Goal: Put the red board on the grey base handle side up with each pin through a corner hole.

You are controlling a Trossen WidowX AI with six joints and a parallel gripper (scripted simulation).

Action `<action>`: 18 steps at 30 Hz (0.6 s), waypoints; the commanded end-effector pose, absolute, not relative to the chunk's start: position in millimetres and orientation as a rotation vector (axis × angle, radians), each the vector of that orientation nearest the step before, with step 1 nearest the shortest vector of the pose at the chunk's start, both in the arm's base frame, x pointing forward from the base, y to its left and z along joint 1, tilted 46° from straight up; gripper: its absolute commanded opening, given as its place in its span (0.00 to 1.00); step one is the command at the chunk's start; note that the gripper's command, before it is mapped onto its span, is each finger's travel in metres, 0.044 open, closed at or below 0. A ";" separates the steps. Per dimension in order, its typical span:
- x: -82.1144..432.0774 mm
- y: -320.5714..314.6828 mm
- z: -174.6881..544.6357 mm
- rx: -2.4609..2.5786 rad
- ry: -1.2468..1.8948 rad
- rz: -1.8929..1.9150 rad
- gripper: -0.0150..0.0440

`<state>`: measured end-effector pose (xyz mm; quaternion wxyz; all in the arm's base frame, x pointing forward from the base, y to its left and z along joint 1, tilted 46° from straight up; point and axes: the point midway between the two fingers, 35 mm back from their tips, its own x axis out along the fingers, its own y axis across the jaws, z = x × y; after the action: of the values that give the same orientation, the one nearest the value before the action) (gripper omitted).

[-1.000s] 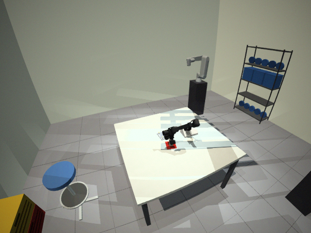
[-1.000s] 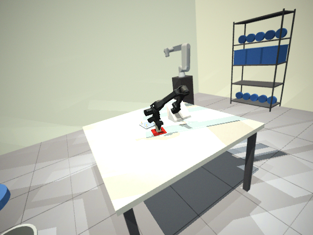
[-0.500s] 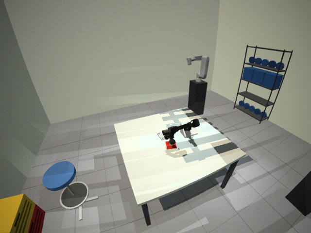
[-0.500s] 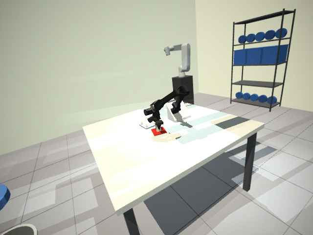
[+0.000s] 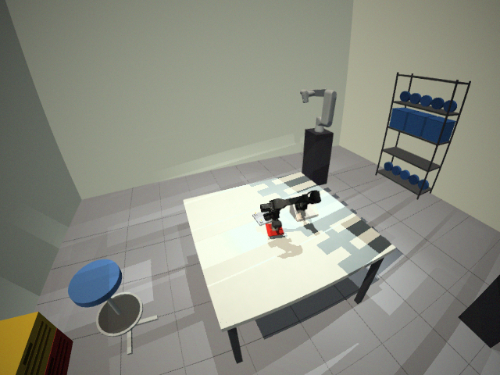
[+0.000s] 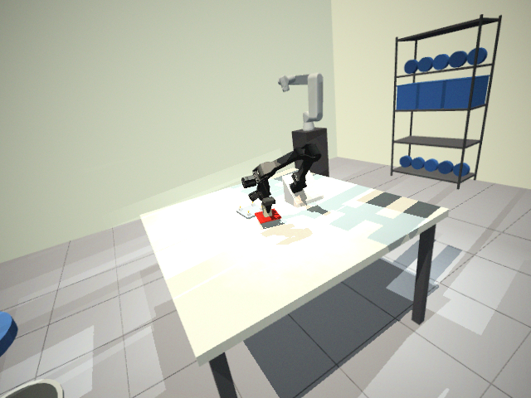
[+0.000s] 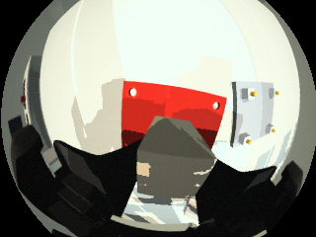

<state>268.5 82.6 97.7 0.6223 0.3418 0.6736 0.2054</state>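
Centrally, the flat red board is held handle side up just above the table, with a band of shadow beneath its near edge in the exterior view. Its square handle is pinched by the gripper, one black finger on either side. Two corner holes are visible in the wrist view; the other corners are hidden. Beside the board, and apart from it, lies the grey base, its four posts topped by gold pins. The board is off these posts. The black arm reaches over the table and bends down toward the board. Beyond the table, a pale grey robot arm stands on a dark pedestal. Farther right in the exterior view, a shelf rack carries blue boxes and blue round objects. A blue-topped stool occupies the opposite side.
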 end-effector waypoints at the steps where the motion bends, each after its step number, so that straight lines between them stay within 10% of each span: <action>1: 268.7 75.3 103.9 0.779 1.544 0.471 0.25; 18: 268.1 50.4 121.5 0.773 1.540 0.479 0.25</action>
<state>266.7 54.7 124.1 0.6247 0.3406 0.6709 0.2087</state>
